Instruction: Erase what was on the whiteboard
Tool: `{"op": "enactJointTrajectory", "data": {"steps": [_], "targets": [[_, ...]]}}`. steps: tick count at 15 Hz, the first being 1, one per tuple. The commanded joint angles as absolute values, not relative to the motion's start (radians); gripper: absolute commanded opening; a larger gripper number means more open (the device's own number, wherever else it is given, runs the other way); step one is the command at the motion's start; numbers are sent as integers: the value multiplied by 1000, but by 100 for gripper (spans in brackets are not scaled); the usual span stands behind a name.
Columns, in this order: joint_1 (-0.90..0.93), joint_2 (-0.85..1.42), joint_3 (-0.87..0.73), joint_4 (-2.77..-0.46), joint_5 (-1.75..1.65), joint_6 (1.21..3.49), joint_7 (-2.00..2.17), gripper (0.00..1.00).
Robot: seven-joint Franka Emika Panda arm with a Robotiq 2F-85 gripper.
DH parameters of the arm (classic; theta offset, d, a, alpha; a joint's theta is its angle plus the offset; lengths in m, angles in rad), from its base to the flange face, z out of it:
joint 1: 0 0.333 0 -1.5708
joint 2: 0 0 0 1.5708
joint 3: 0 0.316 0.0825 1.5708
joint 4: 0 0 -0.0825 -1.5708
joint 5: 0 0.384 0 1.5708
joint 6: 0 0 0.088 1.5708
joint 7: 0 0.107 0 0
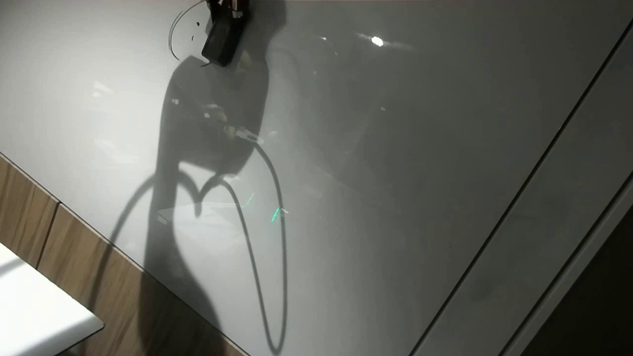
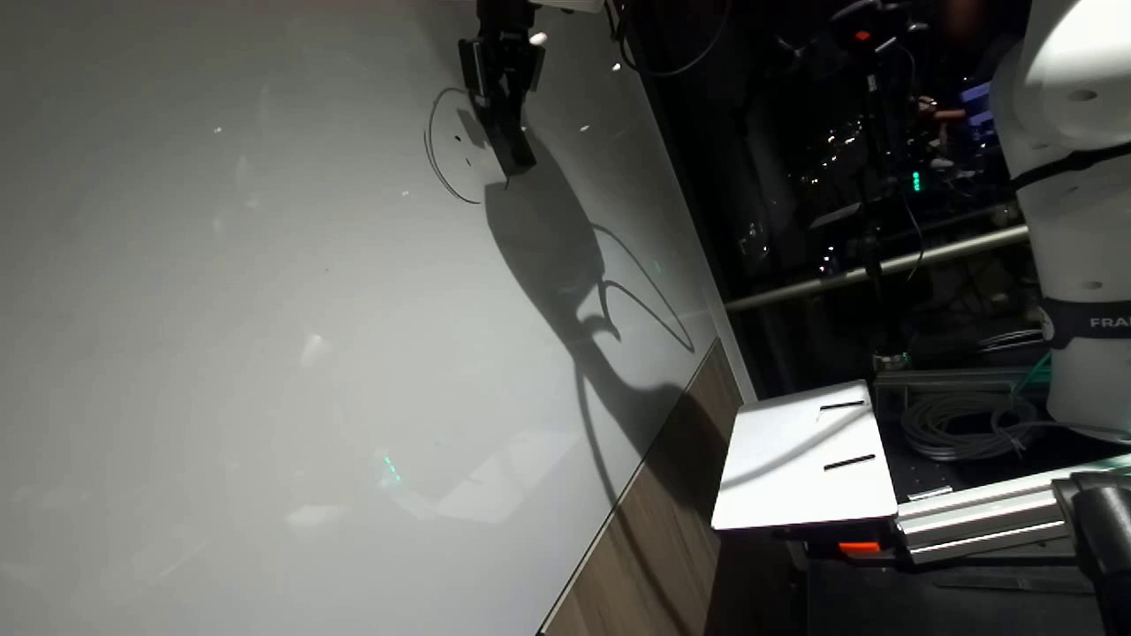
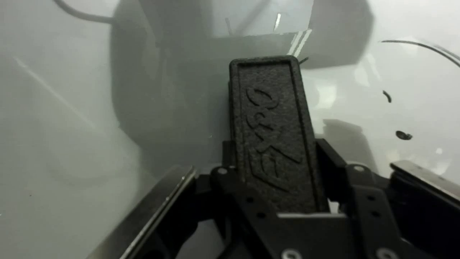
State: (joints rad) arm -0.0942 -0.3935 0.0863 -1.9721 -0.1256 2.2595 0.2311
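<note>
while the end effector point(image 3: 276, 158) is clamped on a black eraser point(image 3: 267, 108), wiping looks like the step in hand, probably partway: a curved stroke point(image 3: 421, 44) and small dark specks point(image 3: 403, 135) sit on the whiteboard point(image 1: 346, 247), which fills most of an exterior view behind the eraser. can't tell firm contact. next: press flat, sweep over specks and stroke, rightward in wrist view.

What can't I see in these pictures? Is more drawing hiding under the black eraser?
Under the black eraser: wrist view; it hides that bit of whiteboard, so I can't tell.
The eraser's lower-left corner: wrist view; the tool covers it.
The rest of the whiteboard: both exterior views; it runs off the top edge.
The end of the word on the black arm band: an exterior view; the right edge cuts it after "FRA".
</note>
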Motion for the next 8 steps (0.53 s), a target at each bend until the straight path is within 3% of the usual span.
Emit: {"op": "enactJointTrajectory", "data": {"steps": [1, 8], "targets": [[-113, -236, 37, -1882, -140, 2391, 218, 30], [-93, -267, 29, -2000, -125, 2440, 210, 30]]}}
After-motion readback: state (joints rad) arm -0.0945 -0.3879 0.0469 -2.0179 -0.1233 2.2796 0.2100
